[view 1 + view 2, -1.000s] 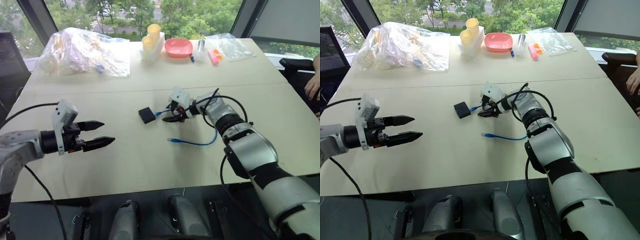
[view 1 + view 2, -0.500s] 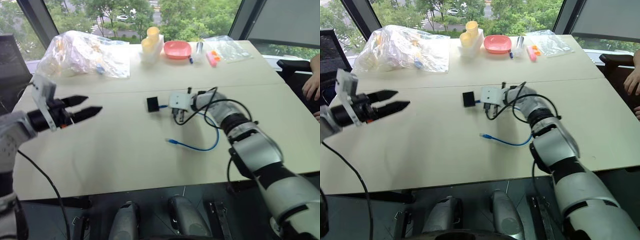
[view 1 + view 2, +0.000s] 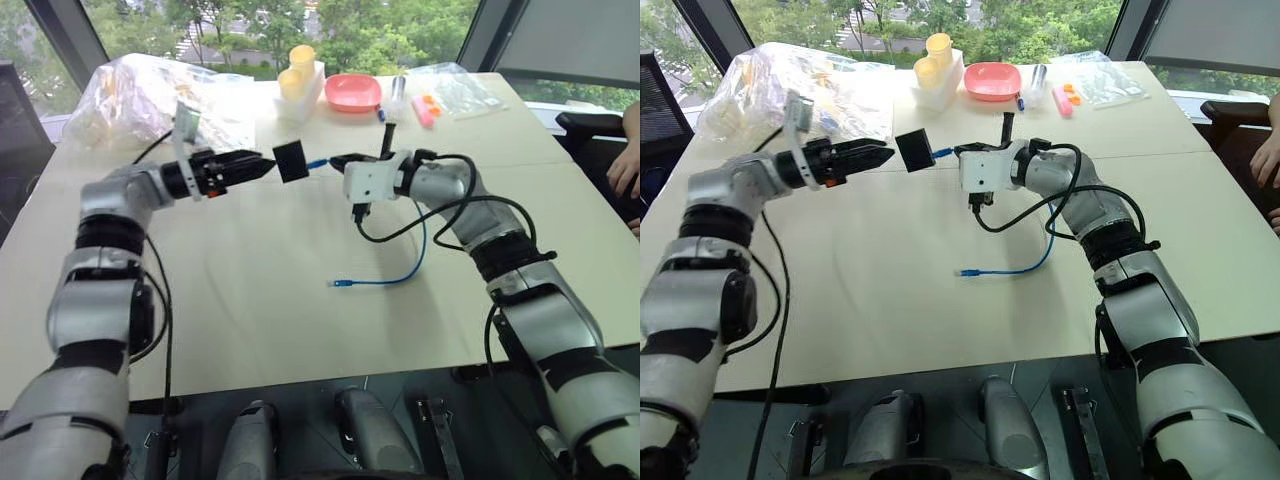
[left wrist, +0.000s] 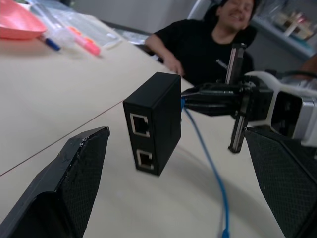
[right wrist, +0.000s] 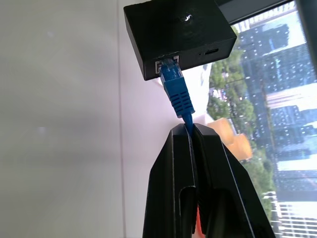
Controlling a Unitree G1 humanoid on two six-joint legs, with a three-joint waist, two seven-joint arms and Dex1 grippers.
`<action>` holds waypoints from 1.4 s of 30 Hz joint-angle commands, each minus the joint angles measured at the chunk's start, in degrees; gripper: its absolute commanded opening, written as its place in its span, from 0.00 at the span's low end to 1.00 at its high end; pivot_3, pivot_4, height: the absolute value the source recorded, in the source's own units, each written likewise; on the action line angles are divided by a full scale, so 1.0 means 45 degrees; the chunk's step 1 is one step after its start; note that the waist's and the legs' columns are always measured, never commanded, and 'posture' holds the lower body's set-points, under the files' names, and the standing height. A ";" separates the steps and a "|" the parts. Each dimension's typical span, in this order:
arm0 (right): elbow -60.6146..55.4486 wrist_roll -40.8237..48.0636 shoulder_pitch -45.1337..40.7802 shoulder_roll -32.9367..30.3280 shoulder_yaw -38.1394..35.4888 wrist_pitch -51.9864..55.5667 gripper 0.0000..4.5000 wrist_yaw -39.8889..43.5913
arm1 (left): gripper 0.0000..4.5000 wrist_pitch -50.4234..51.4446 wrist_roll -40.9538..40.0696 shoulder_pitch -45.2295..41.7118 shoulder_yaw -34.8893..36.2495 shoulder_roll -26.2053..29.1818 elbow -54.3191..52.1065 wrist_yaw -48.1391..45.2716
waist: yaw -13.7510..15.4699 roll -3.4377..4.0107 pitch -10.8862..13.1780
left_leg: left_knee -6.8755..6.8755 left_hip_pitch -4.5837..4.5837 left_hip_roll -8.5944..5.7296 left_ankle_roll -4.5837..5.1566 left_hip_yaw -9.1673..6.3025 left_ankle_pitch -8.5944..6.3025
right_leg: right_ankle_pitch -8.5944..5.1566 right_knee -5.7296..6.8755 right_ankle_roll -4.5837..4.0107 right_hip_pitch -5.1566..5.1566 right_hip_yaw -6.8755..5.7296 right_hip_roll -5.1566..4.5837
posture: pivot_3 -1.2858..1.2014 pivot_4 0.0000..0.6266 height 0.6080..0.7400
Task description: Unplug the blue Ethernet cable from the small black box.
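The small black box (image 3: 291, 161) hangs above the worktop (image 3: 270, 300), the blue Ethernet cable (image 5: 176, 92) plugged in. The right claw (image 5: 190, 130) is clenched on the cord behind the plug. The left claw (image 4: 181, 168), spread wide, faces two empty ports at the box's nine o'clock.

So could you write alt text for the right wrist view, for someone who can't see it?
Two black fingers of the right tool, shut, pinch the blue Ethernet cable just behind its plug, which is still seated in a port of the small black box held up above a pale table. City buildings and trees show beyond.
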 commanded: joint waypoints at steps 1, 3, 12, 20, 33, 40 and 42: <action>-0.1477 0.0361 0.0216 -0.0286 -0.0523 0.0603 0.01 0.0248 | 1.00 -0.0824 0.0631 -0.0701 0.0226 -0.0097 0.0861 -0.0409 | -0.0024 0.0000 0.0000 | 0.0000 0.0003 0.0000 0.0000 0.0002 0.0000 | 0.0000 0.0001 0.0001 0.0001 0.0002 0.0001 | 0.52 0.24 0.98; -0.1956 0.0382 0.0393 -0.0327 -0.0569 0.0904 0.01 0.0377 | 1.00 -0.1154 0.0904 -0.0833 0.0245 -0.0277 0.1222 -0.0447 | -0.0025 0.0000 0.0000 | -0.0001 0.0009 0.0001 0.0000 -0.0002 0.0000 | 0.0000 0.0008 0.0001 0.0002 0.0002 0.0003 | 0.52 0.24 0.98; -0.3335 0.0431 0.0944 -0.0408 -0.0536 0.1831 0.00 0.0685 | 0.61 -0.1516 0.1183 -0.1141 0.1031 -0.0808 0.1818 -0.0234 | 0.0016 -0.0001 0.0001 | 0.0009 0.0002 0.0000 0.0001 -0.0006 0.0000 | 0.0001 0.0012 0.0003 0.0002 0.0001 0.0002 | 0.52 0.24 0.98; -0.4814 0.0609 0.1381 -0.0385 -0.0498 0.2622 0.00 0.1187 | 0.11 -0.1480 0.1445 -0.1113 0.1350 -0.0845 0.1794 -0.0409 | 0.0031 -0.0001 0.0001 | 0.0011 0.0002 -0.0001 0.0001 -0.0009 0.0000 | 0.0002 0.0015 0.0004 0.0003 -0.0001 0.0002 | 0.52 0.24 0.98; -0.7550 0.9282 0.2506 -0.1017 -0.4264 1.2440 0.88 0.6214 | 0.11 0.0608 0.0382 -0.0245 -0.0623 0.0719 -0.1663 -0.3728 | 0.0327 0.0000 0.0001 | 0.0025 0.0004 0.0011 0.0002 -0.0021 0.0000 | 0.0002 0.0021 0.0002 0.0012 -0.0008 0.0006 | 0.52 0.24 0.98; -0.8111 1.2723 0.1682 0.0385 -0.4996 1.6680 0.88 0.5510 | 0.11 0.2268 -0.2249 0.0966 -0.1724 0.2013 -0.5778 -0.3728 | 0.0304 0.0001 0.0002 | 0.0027 0.0012 0.0027 0.0003 -0.0035 -0.0001 | 0.0001 0.0048 0.0000 0.0012 -0.0013 0.0008 | 0.52 0.24 0.98; -0.8209 1.3181 0.1528 0.0786 -0.4988 1.7186 0.88 0.5211 | 0.11 0.2529 -0.2535 0.0950 -0.1557 0.2063 -0.6127 -0.3728 | 0.0328 0.0002 0.0001 | 0.0032 0.0012 0.0026 0.0003 -0.0035 0.0000 | 0.0001 0.0051 0.0000 0.0011 -0.0015 0.0012 | 0.52 0.24 0.98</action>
